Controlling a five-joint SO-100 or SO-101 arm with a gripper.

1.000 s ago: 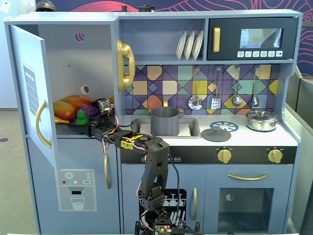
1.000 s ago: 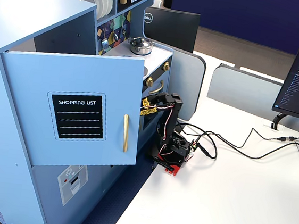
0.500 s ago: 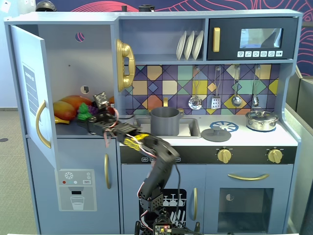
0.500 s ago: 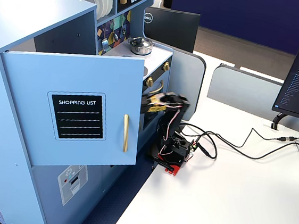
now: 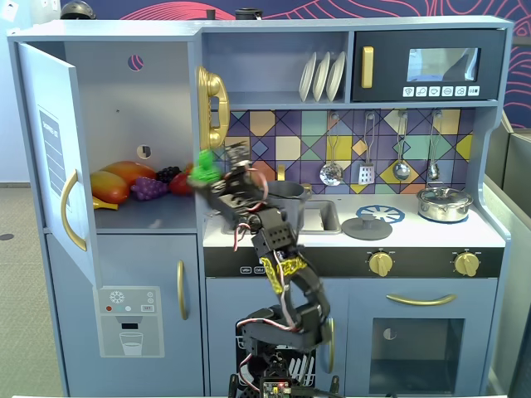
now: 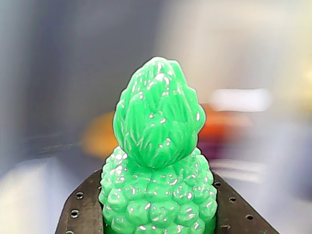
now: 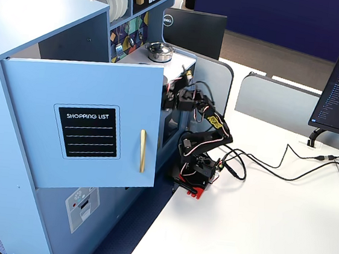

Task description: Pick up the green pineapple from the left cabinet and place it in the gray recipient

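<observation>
My gripper (image 5: 207, 174) is shut on the green pineapple (image 5: 203, 167) and holds it in the air at the right edge of the open left cabinet (image 5: 116, 108), above the shelf's front corner. In the wrist view the pineapple (image 6: 158, 161) fills the middle, leafy top pointing away, with a dark finger (image 6: 80, 209) on each side of its bumpy body. The gray recipient (image 5: 292, 190) stands on the counter just right of the gripper, partly hidden by my arm. In the other fixed view the open cabinet door (image 7: 78, 129) hides the gripper and the pineapple.
On the cabinet shelf lie a mango (image 5: 124, 173), purple grapes (image 5: 149, 188) and other fruit. The open door (image 5: 54, 166) swings out at the left. A sink (image 5: 322, 217), a dark lid (image 5: 367, 228) and a steel lidded pot (image 5: 445, 203) sit on the counter.
</observation>
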